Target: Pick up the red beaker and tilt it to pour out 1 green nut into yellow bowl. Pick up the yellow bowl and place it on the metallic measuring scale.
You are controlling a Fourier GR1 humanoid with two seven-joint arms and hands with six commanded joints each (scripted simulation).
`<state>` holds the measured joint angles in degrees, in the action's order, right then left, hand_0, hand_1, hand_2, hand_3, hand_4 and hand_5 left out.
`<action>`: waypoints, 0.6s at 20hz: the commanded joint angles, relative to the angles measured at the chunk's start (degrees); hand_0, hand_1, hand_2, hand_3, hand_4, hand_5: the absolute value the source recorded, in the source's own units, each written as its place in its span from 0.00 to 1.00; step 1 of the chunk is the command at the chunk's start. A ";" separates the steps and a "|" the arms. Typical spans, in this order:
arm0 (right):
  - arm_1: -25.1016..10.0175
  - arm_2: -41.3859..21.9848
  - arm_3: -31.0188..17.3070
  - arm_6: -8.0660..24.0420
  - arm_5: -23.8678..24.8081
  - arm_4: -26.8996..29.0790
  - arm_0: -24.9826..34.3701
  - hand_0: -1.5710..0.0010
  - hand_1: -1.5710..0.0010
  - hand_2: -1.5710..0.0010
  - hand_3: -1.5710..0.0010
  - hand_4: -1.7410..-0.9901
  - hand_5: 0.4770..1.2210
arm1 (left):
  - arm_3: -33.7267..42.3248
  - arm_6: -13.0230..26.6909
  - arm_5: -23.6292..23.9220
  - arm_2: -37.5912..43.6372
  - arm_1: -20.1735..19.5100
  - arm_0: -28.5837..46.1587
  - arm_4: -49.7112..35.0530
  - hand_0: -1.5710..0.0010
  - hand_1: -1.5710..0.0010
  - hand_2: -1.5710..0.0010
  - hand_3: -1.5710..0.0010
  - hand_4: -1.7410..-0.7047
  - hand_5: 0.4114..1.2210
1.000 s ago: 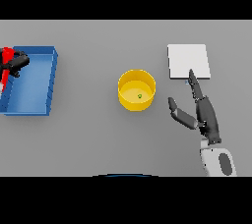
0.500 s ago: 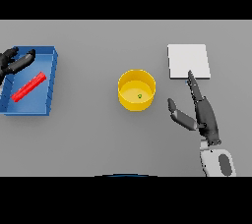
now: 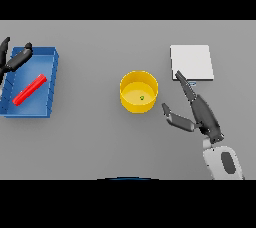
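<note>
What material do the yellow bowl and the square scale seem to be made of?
The yellow bowl looks like matte plastic: even, bright colour with no reflections. The scale is a flat, pale grey-white plate with no visible shine, so it could be brushed metal or plastic.

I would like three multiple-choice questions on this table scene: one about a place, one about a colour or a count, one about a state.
1. Where does the red beaker lie?
A. in the blue tray
B. on the scale
C. in the bowl

2. What colour is the nut in the yellow bowl?
A. red
B. green
C. white

3. How is the right hand?
A. shut round the bowl
B. open beside the bowl
C. flat on the tray

Answers:
1 A, the beaker lies on its side inside the tray.
2 B, a small green spot lies on the bowl's floor.
3 B, its fingers are straight, apart from the bowl, near the metallic measuring scale.
</note>
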<state>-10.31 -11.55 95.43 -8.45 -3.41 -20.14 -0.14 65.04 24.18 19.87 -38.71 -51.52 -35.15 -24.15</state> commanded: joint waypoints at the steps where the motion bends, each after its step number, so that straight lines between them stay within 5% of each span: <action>1: -2.16 -1.01 0.13 0.21 -1.75 -1.62 1.09 1.00 1.00 1.00 1.00 0.76 0.34 | 0.11 -0.20 -0.29 0.08 0.11 0.05 -0.29 0.99 0.99 0.99 0.99 0.99 0.34; 4: -8.36 -5.57 -0.72 3.92 -5.94 -10.28 8.08 1.00 1.00 1.00 1.00 0.70 0.30 | -0.12 -1.75 -0.50 0.76 0.59 0.19 -1.14 0.99 0.99 1.00 1.00 0.98 0.32; 8: -12.62 -13.73 -4.94 0.15 -9.66 -20.75 17.17 1.00 1.00 1.00 1.00 0.68 0.30 | -0.06 -1.80 -0.70 0.40 1.10 -0.05 -1.09 1.00 1.00 1.00 1.00 0.99 0.32; 12: -15.00 -18.92 -10.06 -2.92 -14.68 -25.50 24.65 1.00 1.00 1.00 1.00 0.70 0.31 | 0.91 -1.49 -0.21 0.32 0.88 0.62 -1.34 1.00 1.00 1.00 1.00 0.99 0.33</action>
<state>-25.29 -30.47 85.37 -11.32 -18.08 -45.64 24.51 65.96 22.74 19.69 -38.38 -50.63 -34.56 -25.49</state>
